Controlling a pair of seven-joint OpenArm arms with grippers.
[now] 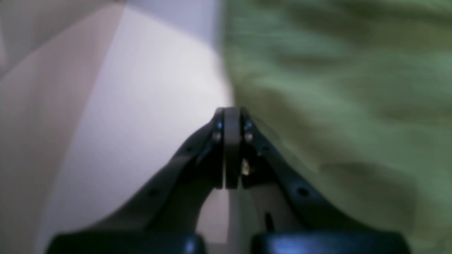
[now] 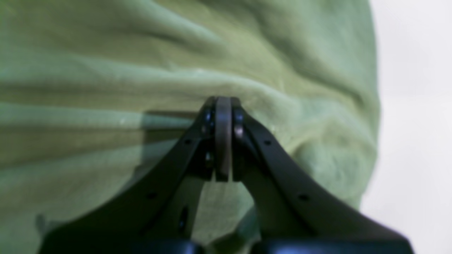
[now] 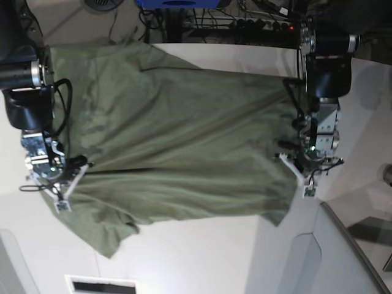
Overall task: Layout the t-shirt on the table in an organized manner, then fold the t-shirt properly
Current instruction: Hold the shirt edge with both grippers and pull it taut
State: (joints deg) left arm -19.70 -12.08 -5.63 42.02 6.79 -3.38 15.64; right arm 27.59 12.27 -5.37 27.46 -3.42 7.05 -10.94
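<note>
A: Where's the cloth?

B: The olive-green, wrinkly short-sleeved cotton t-shirt [image 3: 177, 135] lies spread across the big white smooth table [image 3: 202, 257], seen from the base view. One sleeve [image 3: 107, 229] sticks out toward the bottom left, and long creases run across the body.

A: And the arms?

B: One at each side of the shirt. The black right gripper [image 2: 223, 106] sits on the base view's left, over the fabric — in its wrist cam the jaws are pressed together, pads meeting w/ no gap, tips right at a raised fold of green cloth [image 2: 176, 81]. Whether any fabric is actually pinched between the pads can't be told; too blurry.

A: Left one?

B: The black left gripper [image 1: 232, 116] is on the base view's right, at the shirt's edge [image 1: 226, 70]. Jaws also drawn together. In its cam the tips sit right on the line where green cloth meets bare white tabletop [image 1: 148, 106] — cloth to one side, table to the other. Can't tell if the hem is caught there.

A: Anything else?

B: A grey translucent panel [image 3: 334, 245] at the table corner, bottom right of the base view, apart from the shirt.
</note>
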